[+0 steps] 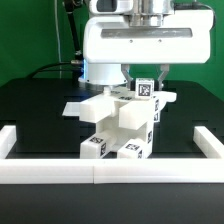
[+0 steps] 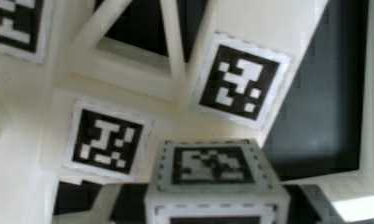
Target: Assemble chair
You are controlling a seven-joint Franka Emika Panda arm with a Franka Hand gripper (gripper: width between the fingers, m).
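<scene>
Exterior view: camera off arm [image 1: 135,40], slightly raised, facing across black table [image 1: 30,110] from behind white border rail [image 1: 60,170]. Middle distance; whole work area in frame, arm cut off at frame top. Wrist view: on wrist, very near chair parts [image 1: 125,122], tags [image 2: 237,85] filling frame, blurred; probably facing down. Shared: same tagged chair parts at table centre.

Chair [image 1: 125,125] matte white, smooth; table [image 1: 30,110] black, matte.

the hand [image 1: 146,82] hangs over the chair [image 1: 125,118] on the black table [image 1: 35,115]; white rails [image 1: 60,170] lie in front.
</scene>
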